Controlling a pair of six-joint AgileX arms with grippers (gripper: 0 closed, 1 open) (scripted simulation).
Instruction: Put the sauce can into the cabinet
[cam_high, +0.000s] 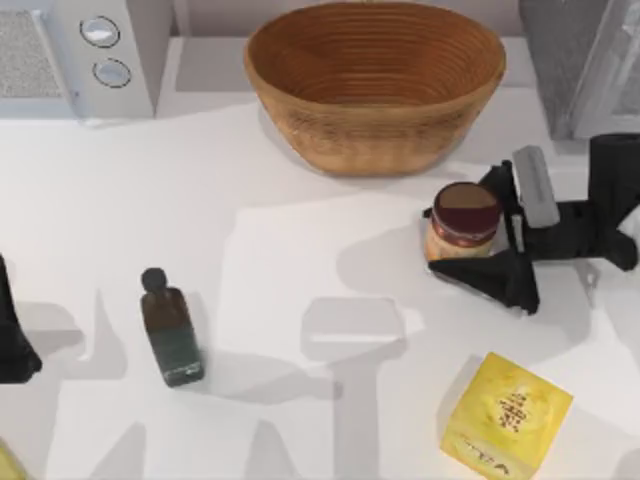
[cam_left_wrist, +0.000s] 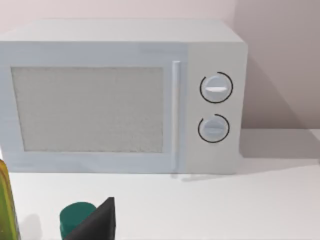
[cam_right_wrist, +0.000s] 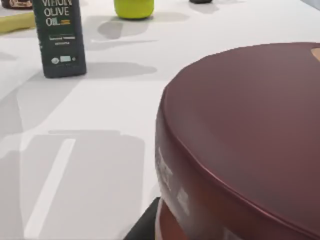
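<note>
Right gripper (cam_high: 478, 245) closing around the sauce can (cam_high: 463, 222), right half of the table, in front of the basket (cam_high: 375, 85).

Fingers are sitting one on each side of the can's body, narrow around it; cannot tell if the pads are already pressing or just beside the label. The can is standing upright, apparently on the white table (cam_high: 300, 300), with the cabinet (cam_high: 585, 60) behind it at the back right corner and the yellow box (cam_high: 507, 417) nearer the front. In the right wrist view the maroon lid (cam_right_wrist: 250, 125) is looming close, with the olive oil bottle (cam_right_wrist: 58, 37) well beyond. Judging the can as rigid, fairly light, smooth-sided and likely slippery: best held across the mid-body, below the lid rim. Left gripper (cam_high: 15, 340) is parked at the left edge, facing the white microwave (cam_left_wrist: 125, 95).
</note>
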